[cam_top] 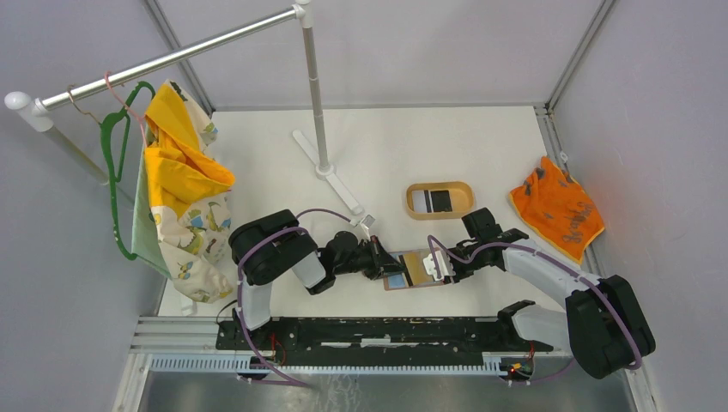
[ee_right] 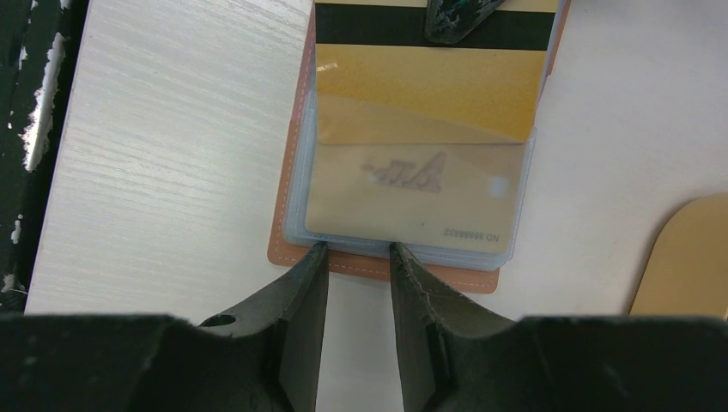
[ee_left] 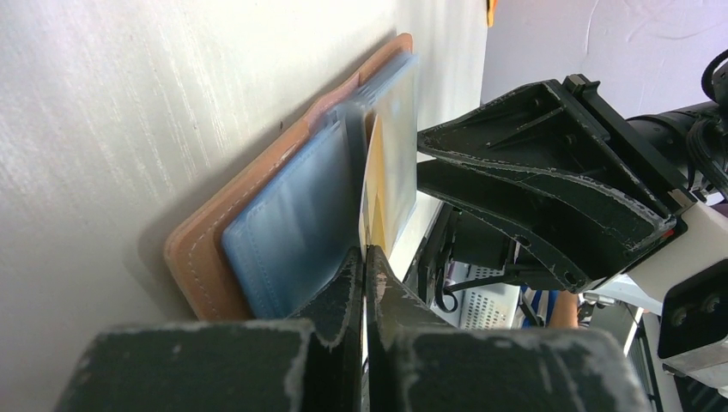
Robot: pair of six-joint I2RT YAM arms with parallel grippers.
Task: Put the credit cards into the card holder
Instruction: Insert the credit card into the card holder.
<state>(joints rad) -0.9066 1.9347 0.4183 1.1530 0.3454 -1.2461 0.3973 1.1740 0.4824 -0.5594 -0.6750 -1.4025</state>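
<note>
now, brown card holder [ee_left: 193,257] open, gold card [ee_right: 429,94] half-sleeved, left gripper [ee_left: 365,257] pinching it, right gripper [ee_right: 359,253] parted

Pale grey walls [cam_top: 412,43] enclose a white table [cam_top: 403,137]. A metal clothes rail [cam_top: 172,60] on it carries a yellow patterned garment [cam_top: 185,193]; an orange cloth [cam_top: 556,209] lies at right.

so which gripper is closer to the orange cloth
Right. The right gripper sits at the wallet edge facing the orange cloth; the left gripper is across the wallet, farther off.
</note>
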